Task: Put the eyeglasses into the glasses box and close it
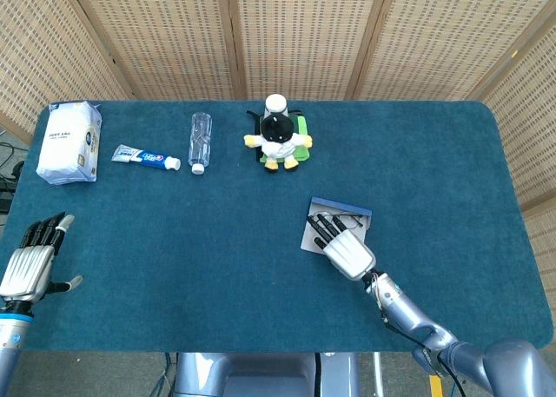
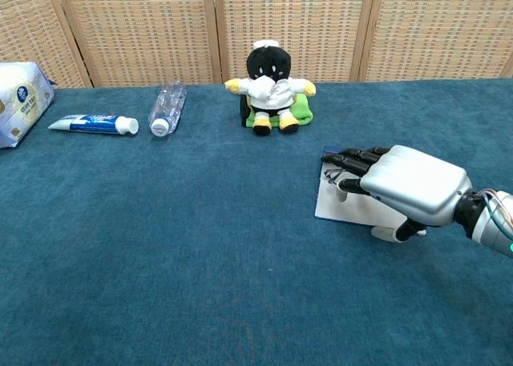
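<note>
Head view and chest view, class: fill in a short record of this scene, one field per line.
Surface: blue table
Task items: open glasses box, eyeglasses lying in it
Right robot hand: fingers spread above the box, holding nothing
Left robot hand: open, at the table's near left edge
Back row: tissue pack, toothpaste, bottle, plush toy

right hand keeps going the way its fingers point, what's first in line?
The right hand points up-left over the open glasses box. The first thing is likely the eyeglasses at its fingertips, though contact and height are unclear. Beyond that is bare table toward the bottle.
</note>
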Tool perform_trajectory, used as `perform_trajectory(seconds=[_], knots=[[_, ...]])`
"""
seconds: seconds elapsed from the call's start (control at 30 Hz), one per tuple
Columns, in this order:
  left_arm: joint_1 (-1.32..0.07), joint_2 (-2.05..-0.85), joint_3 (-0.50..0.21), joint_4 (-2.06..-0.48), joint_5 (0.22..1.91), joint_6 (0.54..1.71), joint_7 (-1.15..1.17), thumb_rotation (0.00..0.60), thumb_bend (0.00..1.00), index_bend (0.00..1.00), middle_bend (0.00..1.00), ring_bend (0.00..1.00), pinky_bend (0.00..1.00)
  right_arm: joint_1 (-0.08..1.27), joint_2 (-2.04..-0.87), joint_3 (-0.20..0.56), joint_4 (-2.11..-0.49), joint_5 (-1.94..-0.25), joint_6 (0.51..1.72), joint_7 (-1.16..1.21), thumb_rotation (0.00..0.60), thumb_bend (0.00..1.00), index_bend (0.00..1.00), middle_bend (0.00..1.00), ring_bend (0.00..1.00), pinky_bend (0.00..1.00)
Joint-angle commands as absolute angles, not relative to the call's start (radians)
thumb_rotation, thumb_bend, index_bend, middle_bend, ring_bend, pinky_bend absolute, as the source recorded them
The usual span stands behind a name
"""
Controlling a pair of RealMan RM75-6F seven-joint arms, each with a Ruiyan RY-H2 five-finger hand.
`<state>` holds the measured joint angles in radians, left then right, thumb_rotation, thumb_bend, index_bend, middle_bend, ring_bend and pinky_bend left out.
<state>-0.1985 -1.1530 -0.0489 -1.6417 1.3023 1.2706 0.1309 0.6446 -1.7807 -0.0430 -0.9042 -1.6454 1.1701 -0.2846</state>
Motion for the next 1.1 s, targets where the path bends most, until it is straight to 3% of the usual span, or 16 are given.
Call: perform_trajectory(seconds=[0.03, 0.17, 0.57, 0.8, 0.93, 1.1], knots=[[-0.198, -1.153, -0.049, -1.642, 1.302, 1.271, 0.132, 0.6, 0.03, 0.0, 0.0, 0.0, 0.0, 0.645, -1.786, -0.042, -0.892, -1.647, 1.168, -0.284, 0.6, 0.42, 0.33, 0.0, 0.0, 0.2], [-0.199, -1.154, -0.049, -1.641, 1.302, 1.271, 0.133, 0.6, 0.03, 0.0, 0.0, 0.0, 0.0, 0.642, -1.804, -0.032, -0.861, -1.65, 1.186, -0.277, 0.6, 0.48, 0.34, 0.0, 0.0, 0.2], [-0.199, -1.154, -0.049, -1.641, 1.299, 1.269, 0.134, 0.6, 0.03, 0.0, 0.0, 0.0, 0.0, 0.666, -1.824, 0.036, -0.823, -1.618, 1.195, -0.252, 0.6, 0.48, 0.34, 0.0, 0.0, 0.2], [-0.2, -1.155, -0.049, -1.642, 1.3, 1.268, 0.134, 0.6, 0.03, 0.0, 0.0, 0.0, 0.0, 0.696, -1.829, 0.082, -0.808, -1.567, 1.133, -0.263, 0.6, 0.47, 0.35, 0.0, 0.0, 0.2], [-0.2, -1.154, -0.048, -1.642, 1.301, 1.269, 0.133, 0.6, 0.03, 0.0, 0.0, 0.0, 0.0, 0.699, -1.832, 0.085, -0.8, -1.549, 1.103, -0.263, 0.6, 0.47, 0.38, 0.0, 0.0, 0.2], [-0.201, -1.154, -0.048, -1.643, 1.301, 1.267, 0.133, 0.6, 0.03, 0.0, 0.0, 0.0, 0.0, 0.699, -1.831, 0.078, -0.796, -1.549, 1.099, -0.254, 0.6, 0.47, 0.5, 0.0, 0.0, 0.2]])
